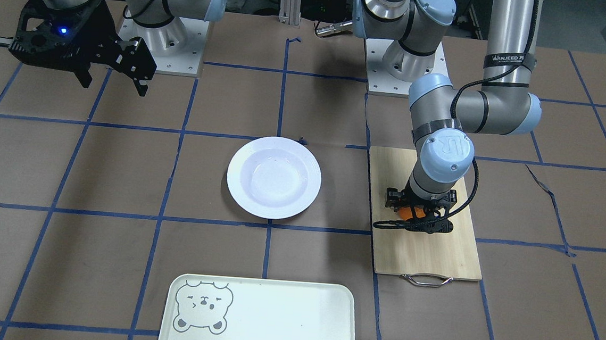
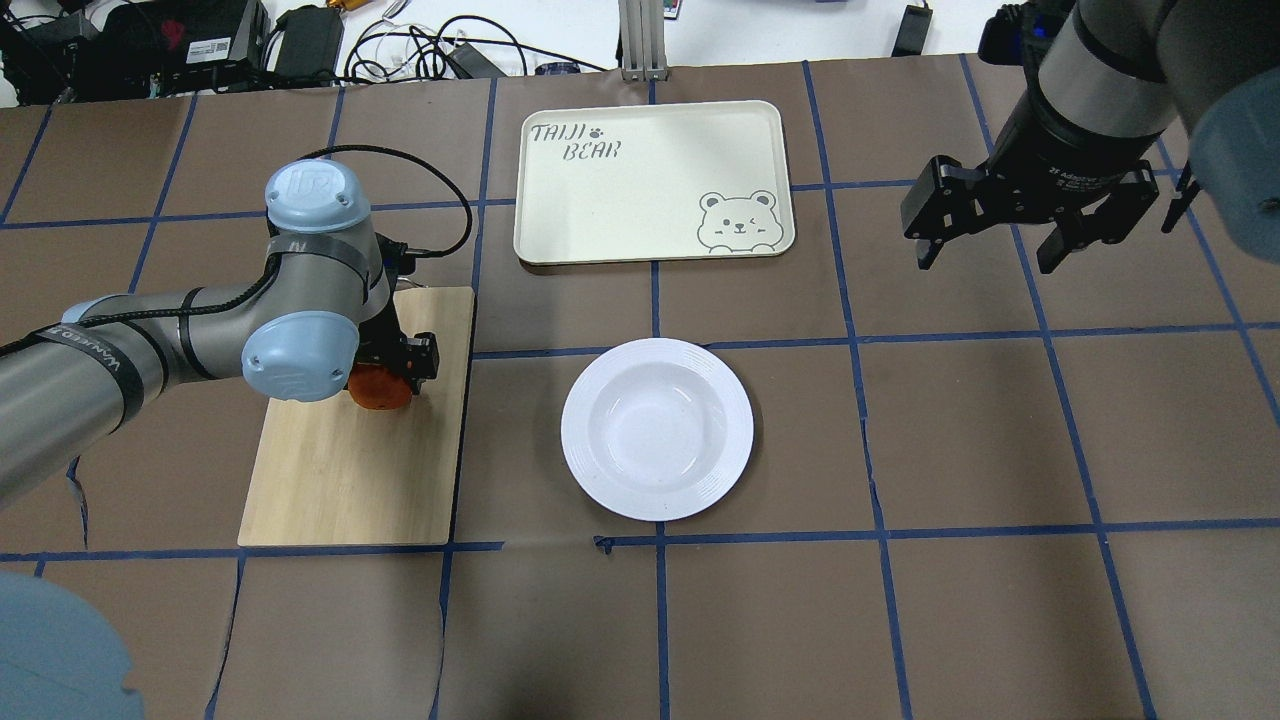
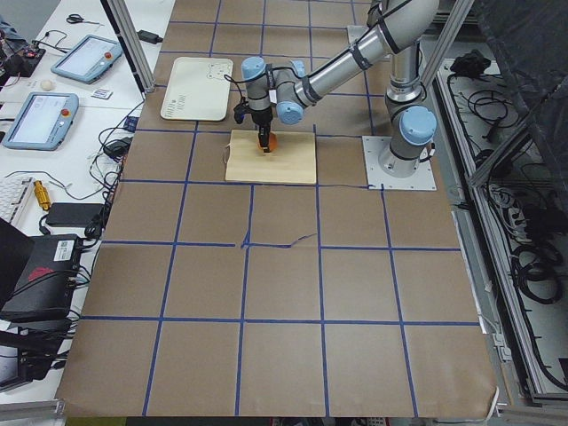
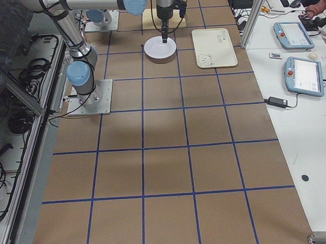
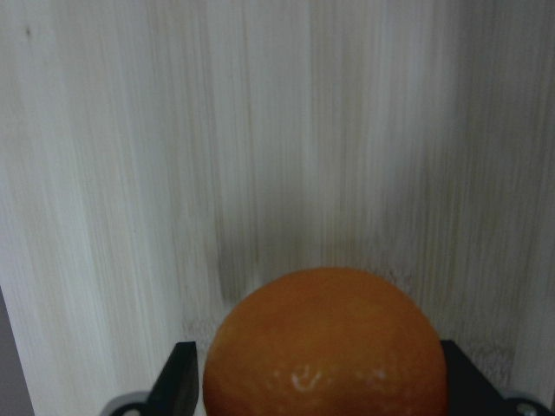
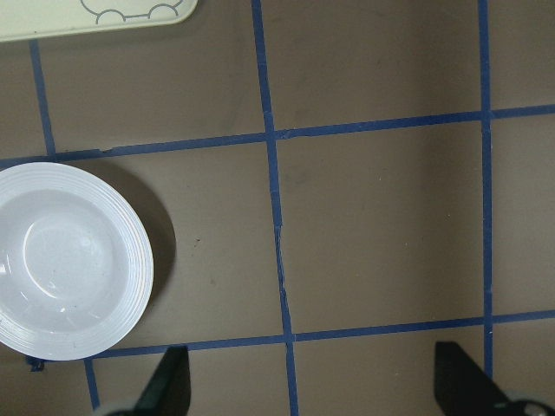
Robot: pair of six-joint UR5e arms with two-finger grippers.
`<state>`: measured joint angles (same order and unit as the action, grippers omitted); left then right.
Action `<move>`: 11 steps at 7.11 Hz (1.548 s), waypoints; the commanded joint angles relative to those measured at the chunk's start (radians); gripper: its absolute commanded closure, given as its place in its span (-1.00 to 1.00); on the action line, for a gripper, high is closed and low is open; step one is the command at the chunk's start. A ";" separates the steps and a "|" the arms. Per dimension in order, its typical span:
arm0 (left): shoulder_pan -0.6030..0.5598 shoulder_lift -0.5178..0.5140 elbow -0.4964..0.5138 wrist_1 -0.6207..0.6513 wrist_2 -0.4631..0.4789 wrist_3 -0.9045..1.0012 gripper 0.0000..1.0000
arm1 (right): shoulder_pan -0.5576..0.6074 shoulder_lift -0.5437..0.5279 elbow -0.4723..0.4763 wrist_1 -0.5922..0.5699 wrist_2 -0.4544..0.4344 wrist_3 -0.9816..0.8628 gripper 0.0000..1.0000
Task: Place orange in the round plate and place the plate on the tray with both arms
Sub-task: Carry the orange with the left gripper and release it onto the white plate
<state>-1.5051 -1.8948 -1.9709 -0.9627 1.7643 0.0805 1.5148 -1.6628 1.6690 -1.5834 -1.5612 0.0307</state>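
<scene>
The orange [image 5: 325, 347] rests on the wooden cutting board [image 2: 340, 480]. My left gripper [image 1: 414, 220] is lowered over it, open, with one black finger [image 5: 178, 381] on each side, close to the skin. In the overhead view the orange [image 2: 378, 392] peeks out under the left wrist. The round plate [image 1: 274, 177] lies bare at the table's middle and also shows in the right wrist view [image 6: 69, 260]. The tray [image 2: 640, 190] lies beyond the plate, with nothing on it. My right gripper [image 2: 983, 262] hangs open, high above the table and well away from the plate.
The cutting board [image 1: 425, 253] has a metal handle [image 1: 426, 280] on its far end. Blue tape lines grid the brown table cover. Cables and electronics sit past the table's far edge, behind the tray [image 1: 282, 318].
</scene>
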 commanded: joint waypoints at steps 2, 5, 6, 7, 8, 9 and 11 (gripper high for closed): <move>-0.023 0.055 0.027 -0.057 -0.054 -0.005 0.49 | -0.002 0.000 0.000 0.000 0.000 0.000 -1.00; -0.100 0.127 0.096 -0.188 -0.201 -0.094 0.56 | -0.004 0.000 0.000 -0.001 0.000 0.002 -1.00; -0.188 0.135 0.119 -0.188 -0.207 -0.202 0.55 | -0.004 0.000 0.000 0.000 -0.002 0.002 -1.00; -0.283 0.128 0.147 -0.185 -0.207 -0.291 0.55 | -0.004 0.000 0.000 0.002 -0.002 0.002 -1.00; -0.367 0.112 0.159 -0.179 -0.209 -0.395 0.56 | -0.005 0.000 0.000 -0.001 0.000 0.002 -1.00; -0.458 0.099 0.158 -0.165 -0.210 -0.533 0.56 | -0.005 0.000 0.000 0.002 -0.002 0.002 -1.00; -0.532 0.051 0.129 -0.090 -0.241 -0.642 0.56 | -0.013 0.008 0.002 0.000 -0.003 0.009 -1.00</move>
<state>-1.9921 -1.8130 -1.8256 -1.0841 1.5440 -0.4916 1.5063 -1.6602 1.6693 -1.5828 -1.5634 0.0347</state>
